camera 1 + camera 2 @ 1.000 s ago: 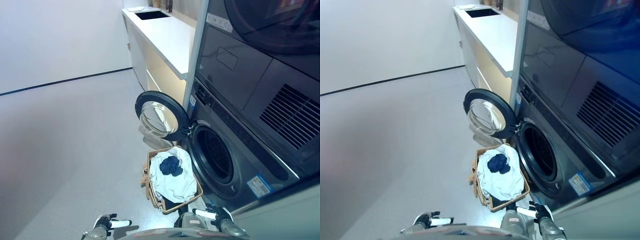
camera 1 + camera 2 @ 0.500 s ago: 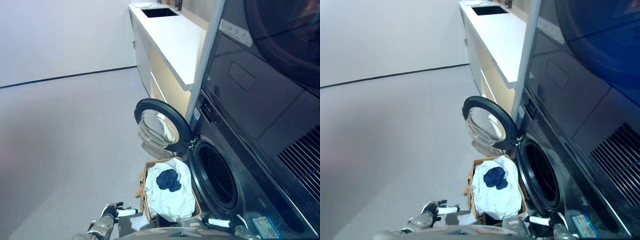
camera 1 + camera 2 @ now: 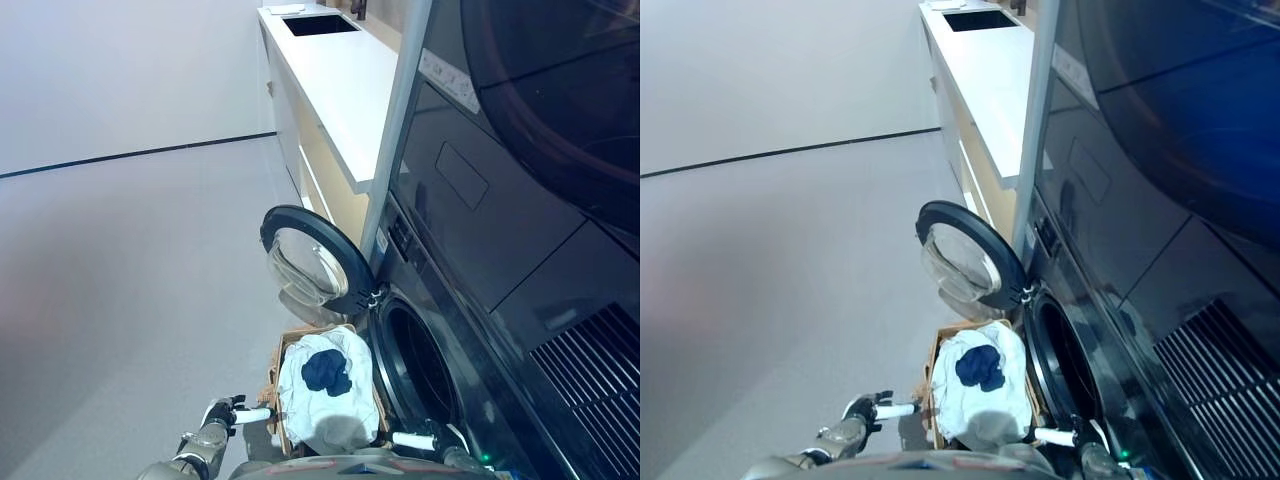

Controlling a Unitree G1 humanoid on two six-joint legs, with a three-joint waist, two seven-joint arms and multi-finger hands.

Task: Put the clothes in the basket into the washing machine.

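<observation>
A brown wicker basket (image 3: 273,378) stands on the floor in front of the washing machine (image 3: 420,370). It holds a white cloth (image 3: 320,400) with a dark blue garment (image 3: 325,371) on top. The machine's round door (image 3: 308,260) stands open to the left of the dark drum opening (image 3: 405,365). My left hand (image 3: 222,414) is low at the bottom, left of the basket, its fingers straight and holding nothing. My right hand (image 3: 425,440) shows at the bottom edge by the machine's front, fingers straight, empty. Both hands also show in the right eye view, left (image 3: 868,410) and right (image 3: 1065,437).
A dryer (image 3: 520,130) is stacked above the washer. A long white counter (image 3: 335,75) with a dark sink (image 3: 318,24) runs along the wall behind the door. Grey floor (image 3: 130,280) spreads out to the left.
The whole picture has shifted, so the camera moved; the basket and door now sit lower and further left. Both hands stay low near the bottom edge.
</observation>
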